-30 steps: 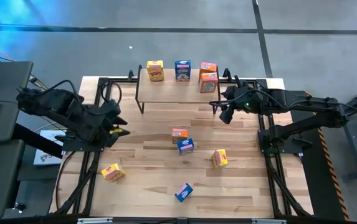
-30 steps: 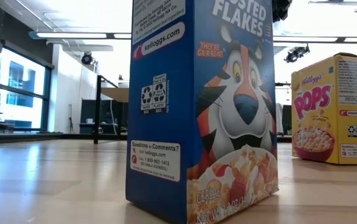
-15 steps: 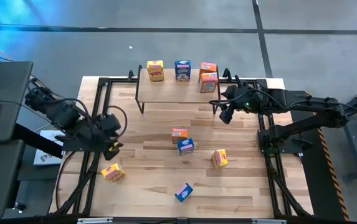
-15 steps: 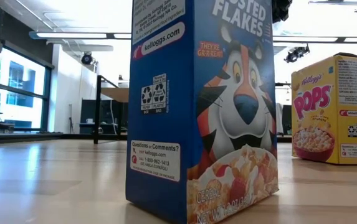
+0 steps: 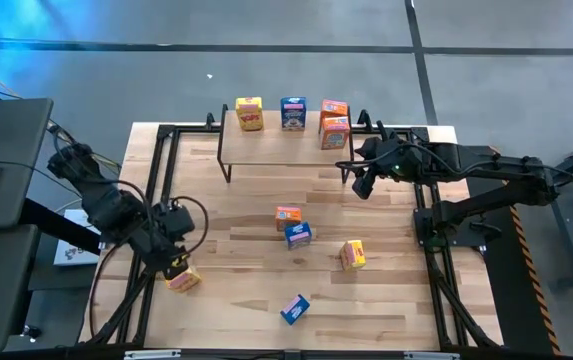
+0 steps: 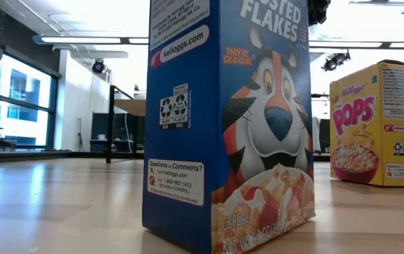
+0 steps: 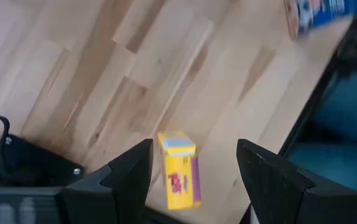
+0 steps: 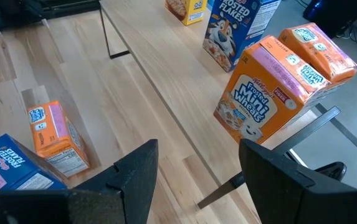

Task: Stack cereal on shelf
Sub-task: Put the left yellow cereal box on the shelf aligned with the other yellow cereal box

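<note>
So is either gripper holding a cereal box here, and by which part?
Nothing is held. The left gripper hangs open over a yellow box; the right gripper is open near the shelf.

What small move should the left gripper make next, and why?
Probably lower straight onto the yellow box. The left gripper hovers over it near the table's left front, fingers open, with the box standing upright below them and nothing gripped. The shelf holds four boxes, so more remain. The right gripper waits near the shelf.
</note>
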